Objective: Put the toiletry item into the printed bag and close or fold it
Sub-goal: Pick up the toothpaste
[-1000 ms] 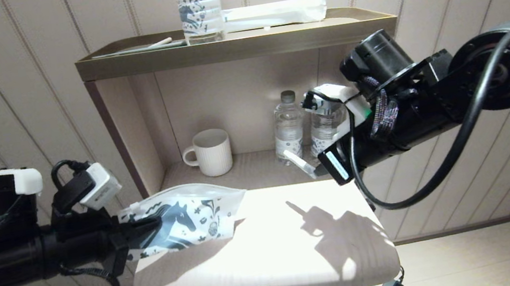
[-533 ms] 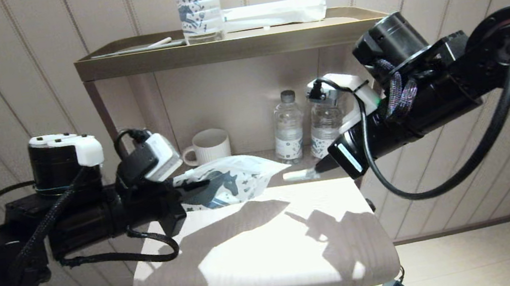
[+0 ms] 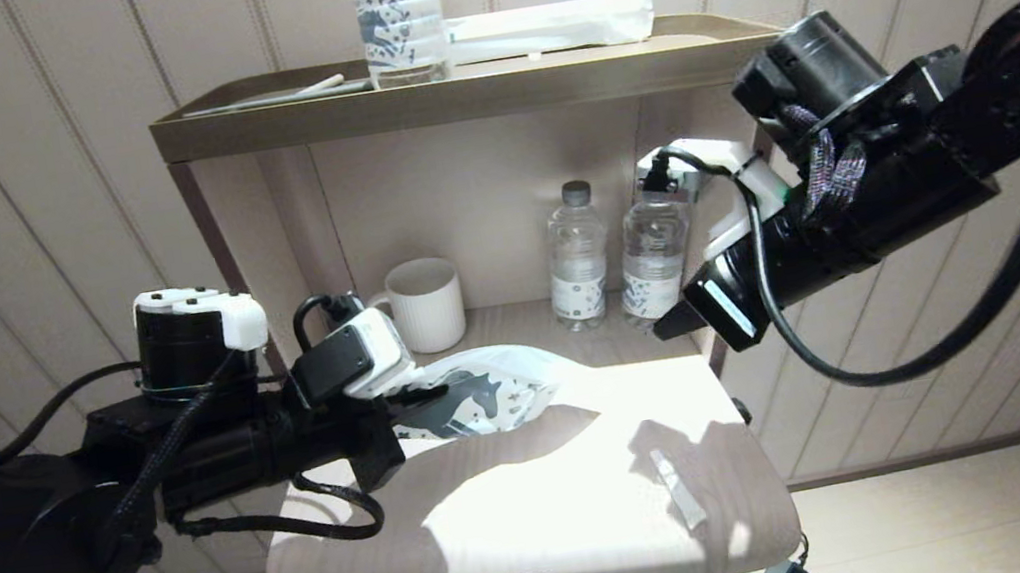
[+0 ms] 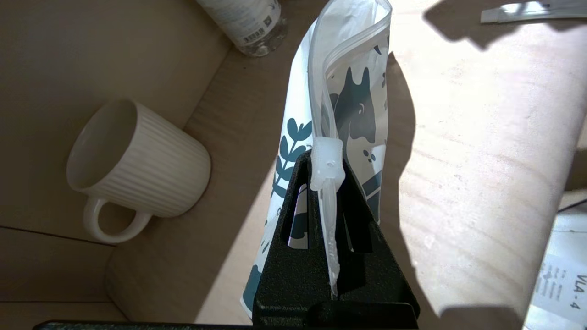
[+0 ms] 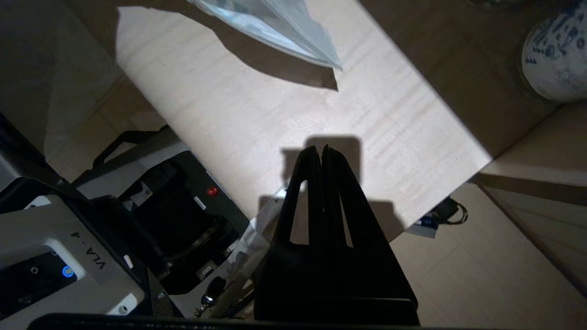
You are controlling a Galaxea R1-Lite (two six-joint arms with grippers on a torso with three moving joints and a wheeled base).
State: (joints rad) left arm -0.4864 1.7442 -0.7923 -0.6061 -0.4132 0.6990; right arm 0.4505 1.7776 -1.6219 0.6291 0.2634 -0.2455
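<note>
The printed bag (image 3: 491,392) hangs just above the back of the wooden stool top (image 3: 526,527), its free end towards the right. My left gripper (image 3: 426,398) is shut on its zip end; in the left wrist view the fingers (image 4: 326,165) pinch the zip strip beside the slider of the bag (image 4: 353,101). The toiletry item (image 3: 680,489), a slim white stick, lies loose on the stool's front right part and also shows in the left wrist view (image 4: 527,10). My right gripper (image 3: 666,326) hovers shut and empty above the stool's back right corner, with its fingertips (image 5: 321,150) together.
The shelf niche behind the stool holds a ribbed white mug (image 3: 420,305) and two water bottles (image 3: 576,256) (image 3: 651,250). On the shelf's top tray stand a clear horse-print bottle (image 3: 399,20) and a long white packet (image 3: 552,25). The stool's middle is bare.
The toiletry item has left my right gripper and now lies on the stool. My left arm carried the bag right and towards the shelf. The right gripper drew back to the right.
</note>
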